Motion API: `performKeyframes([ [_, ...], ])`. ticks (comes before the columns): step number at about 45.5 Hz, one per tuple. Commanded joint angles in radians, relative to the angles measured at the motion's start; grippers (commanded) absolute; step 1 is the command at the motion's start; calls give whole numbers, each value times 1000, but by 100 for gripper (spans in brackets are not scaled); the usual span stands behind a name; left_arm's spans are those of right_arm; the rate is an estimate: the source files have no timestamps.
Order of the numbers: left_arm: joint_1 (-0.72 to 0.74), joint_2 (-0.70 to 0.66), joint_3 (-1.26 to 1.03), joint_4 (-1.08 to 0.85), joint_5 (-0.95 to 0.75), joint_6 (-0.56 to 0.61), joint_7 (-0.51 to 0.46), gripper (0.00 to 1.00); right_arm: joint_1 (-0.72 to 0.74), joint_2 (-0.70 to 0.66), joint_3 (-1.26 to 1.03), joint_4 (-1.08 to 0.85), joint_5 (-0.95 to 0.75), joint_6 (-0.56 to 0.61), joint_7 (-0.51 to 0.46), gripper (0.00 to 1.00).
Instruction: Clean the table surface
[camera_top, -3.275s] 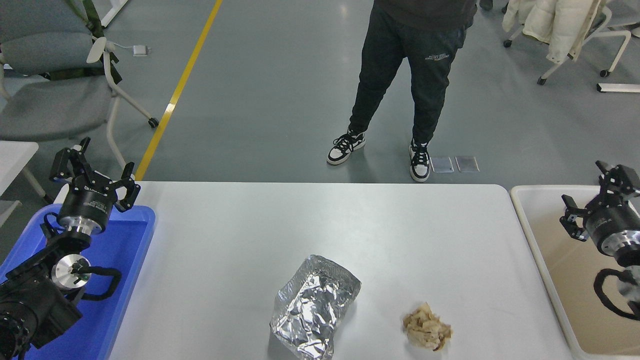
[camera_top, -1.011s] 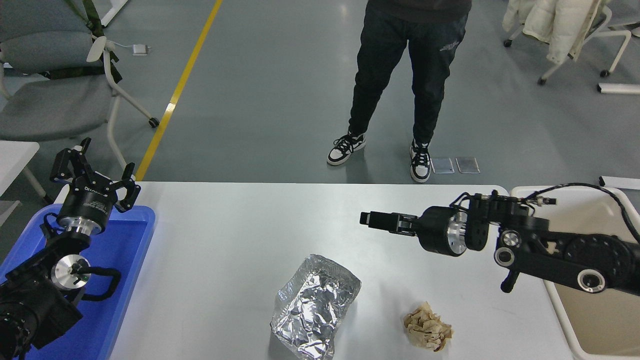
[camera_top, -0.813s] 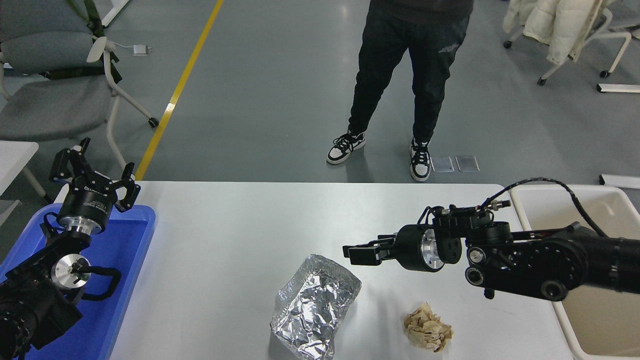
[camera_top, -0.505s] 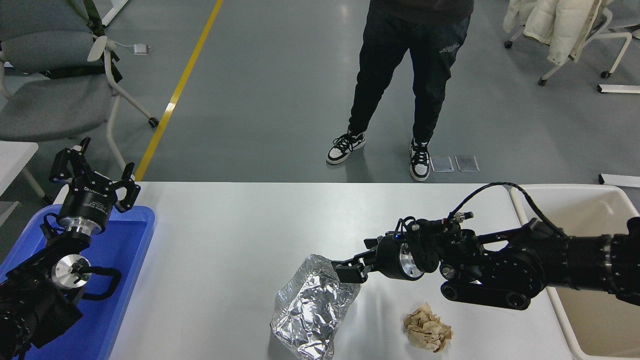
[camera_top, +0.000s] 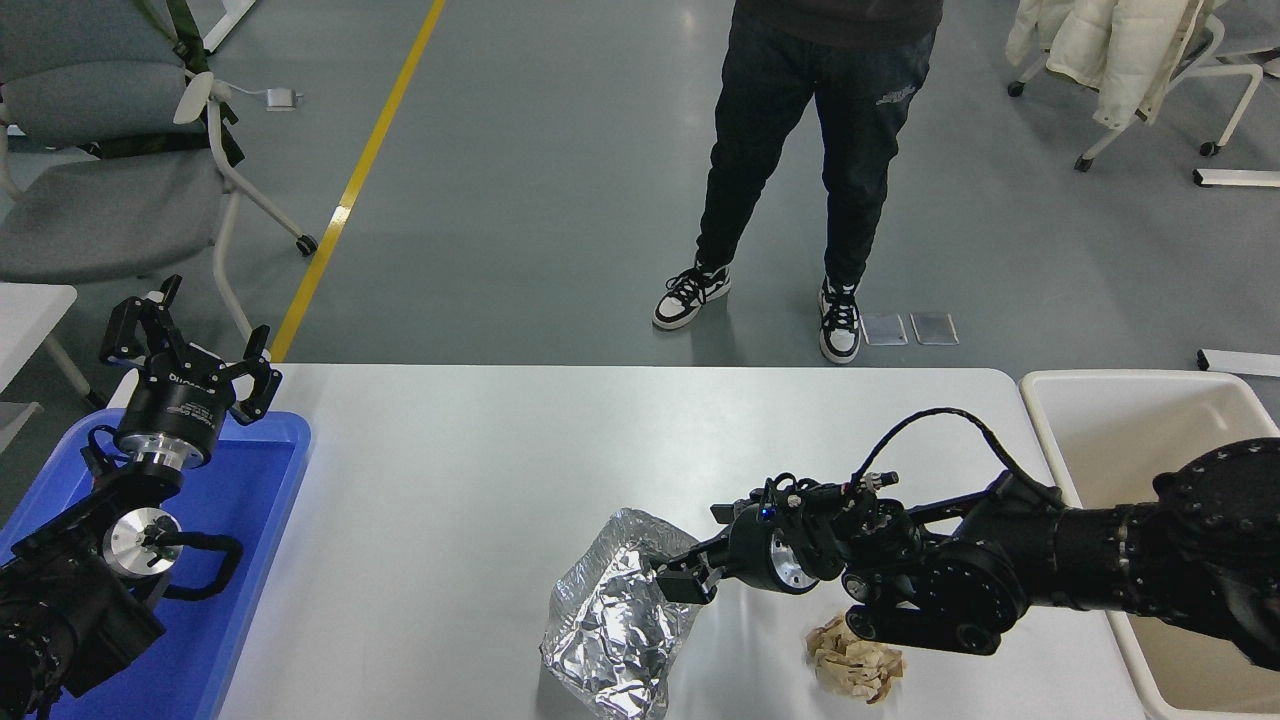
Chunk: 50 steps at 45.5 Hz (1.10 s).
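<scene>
right end effector (camera_top: 683, 577), fingers spread at the foil tray (camera_top: 620, 625) near the counter (camera_top: 480, 470) front edge; tray lies just left.

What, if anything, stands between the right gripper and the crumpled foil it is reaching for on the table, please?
Nothing visible does. The right gripper is already at the foil's right edge, with only bare table around it. The crumpled paper wad lies to the right, under the arm, clear of the approach.

R hand (camera_top: 683, 578) reaches low leftward; L hand (camera_top: 190, 345) parked, fingers spread.
</scene>
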Motion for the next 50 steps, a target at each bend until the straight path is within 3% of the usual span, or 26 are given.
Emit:
performKeyframes([
  [1,0,0,0,1,0,-1,0,100,-45,42,-3,-90,1,-54,1,96],
  [7,0,0,0,0,0,-1,0,100,-55,46,-9,-88,1,-55,1,69],
  [13,0,0,0,0,0,-1,0,100,-56,42,-16,-87,1,-63,1,0],
  [31,0,0,0,0,0,-1,0,100,-52,31,1,-88,3,-77,4,0],
  [50,0,0,0,0,0,-2,0,100,20,-133,113,65,84,-78,32,0],
])
